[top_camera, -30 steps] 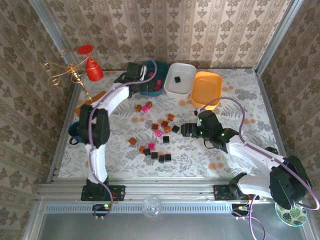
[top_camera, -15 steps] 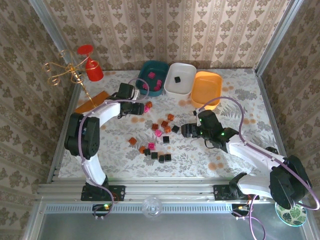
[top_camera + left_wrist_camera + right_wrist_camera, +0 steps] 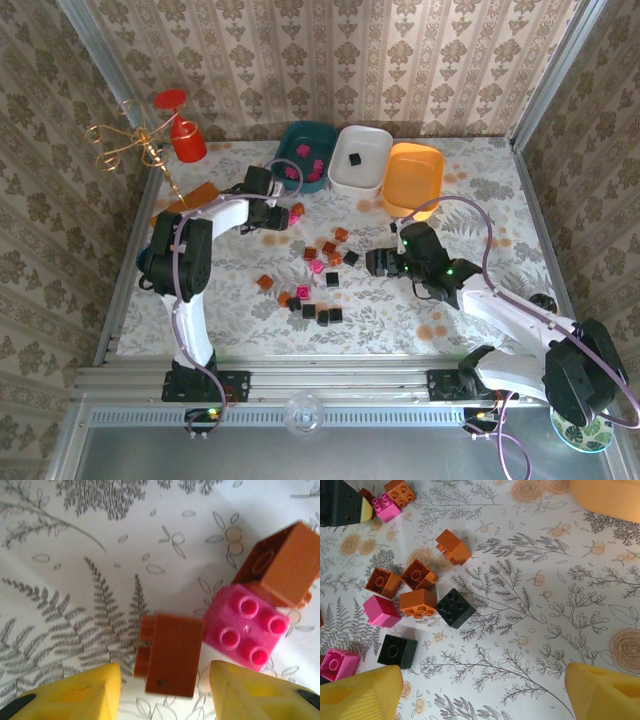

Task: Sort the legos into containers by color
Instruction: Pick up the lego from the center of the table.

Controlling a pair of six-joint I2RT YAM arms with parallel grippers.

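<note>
We're hovering the left gripper (image 3: 161, 677) low, jaws open, gripping nothing. A reddish-brown brick (image 3: 172, 652) is lying squarely between the yellow fingertips (image 3: 75, 692), with its long axis running away from the wrist, so we'd be closing across its short side. A pink brick (image 3: 245, 630) is sitting just beside it, apparently touching at one corner, right ahead of the other finger, so we're expecting a nudge there. The orange tray (image 3: 413, 178) is sitting at the far right, well apart from this gripper. The right gripper (image 3: 372, 262) is nearer to it, hanging wide open and empty near a black brick (image 3: 455, 607).
</note>
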